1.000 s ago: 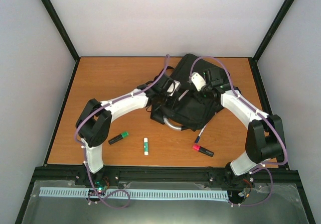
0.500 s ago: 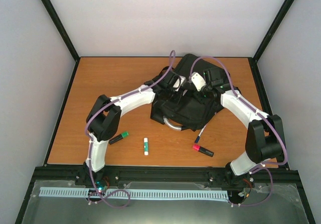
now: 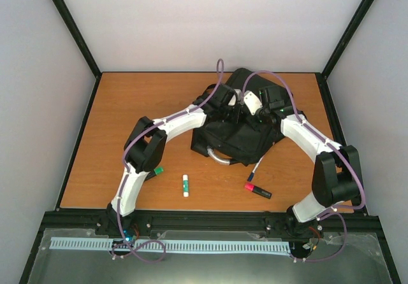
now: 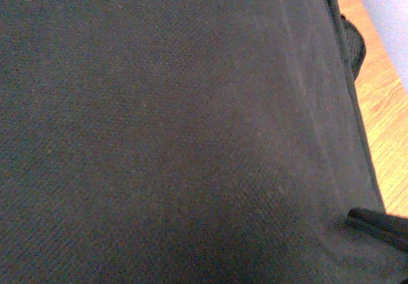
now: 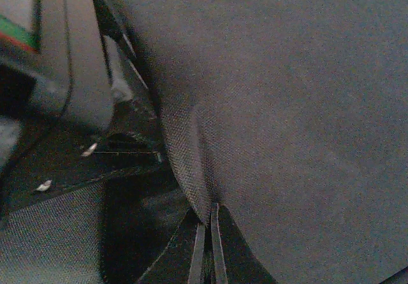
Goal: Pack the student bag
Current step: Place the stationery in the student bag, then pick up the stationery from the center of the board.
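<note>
— Moved since the last check?
— Left arm only. Its elbow has swung inward, and the left gripper point(image 3: 229, 108) has reached further across the large black fabric backpack point(image 3: 245, 139). Whether its jaws are open or closed I cannot tell; its camera shows mostly cloth.
— Location and heading of the bag?
— It lies flat on the orange wooden table point(image 3: 140, 106), right of centre and toward the far edge. The long axis runs near to far, slightly skewed, and the grey loop handle point(image 3: 217, 158) faces the arm bases.
— Handling?
— Judged soft, limp and light, so it will sag. Take it by a seam, strap or the handle.
— Right gripper point(image 3: 246, 106)?
— Closed, pinching a fold of the fabric.
</note>
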Controlling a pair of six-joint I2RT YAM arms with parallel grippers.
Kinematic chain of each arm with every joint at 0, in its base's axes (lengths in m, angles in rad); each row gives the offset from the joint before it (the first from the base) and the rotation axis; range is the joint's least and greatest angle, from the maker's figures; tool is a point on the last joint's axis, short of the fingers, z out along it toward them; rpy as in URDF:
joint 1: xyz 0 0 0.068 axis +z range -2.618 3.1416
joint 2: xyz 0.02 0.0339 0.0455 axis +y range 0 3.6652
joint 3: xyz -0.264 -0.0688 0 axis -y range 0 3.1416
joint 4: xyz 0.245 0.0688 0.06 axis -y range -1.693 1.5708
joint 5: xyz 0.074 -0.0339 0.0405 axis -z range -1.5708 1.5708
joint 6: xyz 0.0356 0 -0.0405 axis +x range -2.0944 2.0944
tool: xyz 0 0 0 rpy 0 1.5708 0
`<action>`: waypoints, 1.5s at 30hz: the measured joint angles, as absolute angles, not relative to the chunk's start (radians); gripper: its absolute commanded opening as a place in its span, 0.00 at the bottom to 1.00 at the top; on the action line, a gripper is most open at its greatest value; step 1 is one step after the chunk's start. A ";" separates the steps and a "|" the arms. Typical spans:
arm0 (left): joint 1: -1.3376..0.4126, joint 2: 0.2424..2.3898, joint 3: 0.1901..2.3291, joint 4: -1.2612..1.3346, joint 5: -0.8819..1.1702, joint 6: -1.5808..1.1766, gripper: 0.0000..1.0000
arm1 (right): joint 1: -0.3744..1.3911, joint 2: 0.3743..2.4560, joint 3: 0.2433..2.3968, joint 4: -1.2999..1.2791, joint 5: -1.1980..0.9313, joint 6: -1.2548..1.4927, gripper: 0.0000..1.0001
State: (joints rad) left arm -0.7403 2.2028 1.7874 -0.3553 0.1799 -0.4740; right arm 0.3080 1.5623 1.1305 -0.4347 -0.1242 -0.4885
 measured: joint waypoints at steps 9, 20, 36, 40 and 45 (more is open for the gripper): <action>-0.740 2.203 1.765 -0.278 0.179 -0.567 0.44 | 0.303 1.562 1.131 -0.421 -0.126 -0.478 0.03; -0.740 1.959 1.526 -0.205 0.157 -0.555 0.51 | 0.307 1.580 1.131 -0.434 -0.131 -0.471 0.03; -0.940 1.499 0.939 -0.071 -0.017 -0.286 0.52 | 0.309 1.606 1.132 -0.438 -0.146 -0.471 0.03; -1.024 1.477 0.875 -0.065 -0.044 -0.192 0.51 | 0.309 1.615 1.134 -0.438 -0.150 -0.471 0.03; -1.136 1.523 0.907 -0.087 -0.102 -0.079 0.51 | 0.309 1.615 1.134 -0.438 -0.150 -0.469 0.03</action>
